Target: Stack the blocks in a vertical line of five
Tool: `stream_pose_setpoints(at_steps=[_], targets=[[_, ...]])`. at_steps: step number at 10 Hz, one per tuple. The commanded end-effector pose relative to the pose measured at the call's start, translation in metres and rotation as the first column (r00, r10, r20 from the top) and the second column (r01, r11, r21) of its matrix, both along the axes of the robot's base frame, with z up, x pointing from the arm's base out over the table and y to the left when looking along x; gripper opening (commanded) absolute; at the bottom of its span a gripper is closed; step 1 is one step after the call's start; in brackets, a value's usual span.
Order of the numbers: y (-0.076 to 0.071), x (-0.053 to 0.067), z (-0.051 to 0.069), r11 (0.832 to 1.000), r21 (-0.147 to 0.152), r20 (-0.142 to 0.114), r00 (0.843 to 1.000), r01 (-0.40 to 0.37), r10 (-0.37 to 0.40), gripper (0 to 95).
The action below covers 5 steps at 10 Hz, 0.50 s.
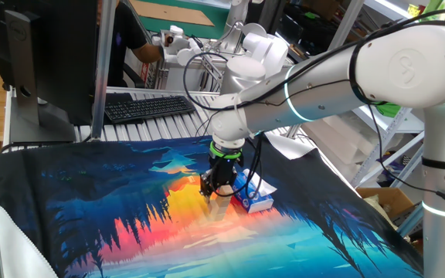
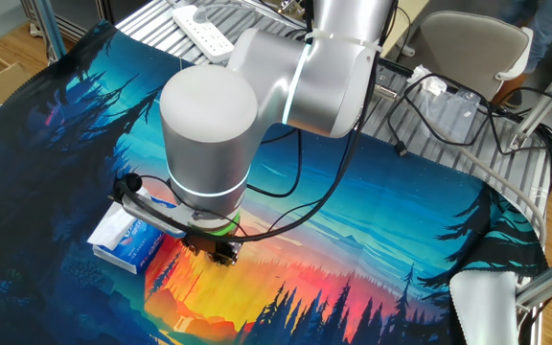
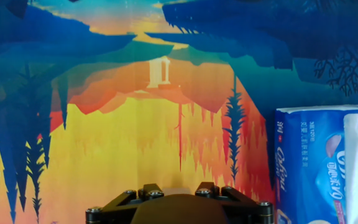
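Note:
My gripper [image 1: 217,194] is down at the cloth, just left of the blue-and-white box. In the hand view a small light-tan block [image 3: 179,185] fills the gap between the two dark fingers [image 3: 151,190], which stand against its sides. Only its top edge shows there, because the hand's body covers the rest. In one fixed view a pale tan block [image 1: 220,205] shows right under the fingertips on the orange part of the cloth. In the other fixed view the arm's wrist hides the block, and only the gripper [image 2: 220,252] shows.
The blue-and-white box [image 1: 253,198] [image 2: 130,236] [image 3: 319,163] lies close beside the gripper. A printed forest cloth [image 1: 114,201] covers the table. Behind it are a keyboard [image 1: 147,106], a monitor and a metal rack. A cardboard box [image 1: 388,202] stands off the right edge.

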State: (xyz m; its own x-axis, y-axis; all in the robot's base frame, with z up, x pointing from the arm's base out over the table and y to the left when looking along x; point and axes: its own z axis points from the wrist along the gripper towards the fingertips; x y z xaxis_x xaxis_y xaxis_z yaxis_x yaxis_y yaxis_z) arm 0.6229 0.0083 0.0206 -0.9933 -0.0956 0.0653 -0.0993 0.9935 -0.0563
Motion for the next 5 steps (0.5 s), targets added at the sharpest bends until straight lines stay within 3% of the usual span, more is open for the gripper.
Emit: stream_pose_setpoints(at_steps=[1, 3, 5], targets=[[-0.0004, -0.0006, -0.002, 1.0, -0.001, 0.004, 1.0, 0.0, 0.0, 38.0], [-0.0004, -0.0017, -0.0034, 1.0, -0.001, 0.01, 1.0, -0.011, 0.011, 38.0], [-0.0005, -0.0017, -0.0034, 1.0, -0.001, 0.016, 1.0, -0.026, 0.026, 0.0]])
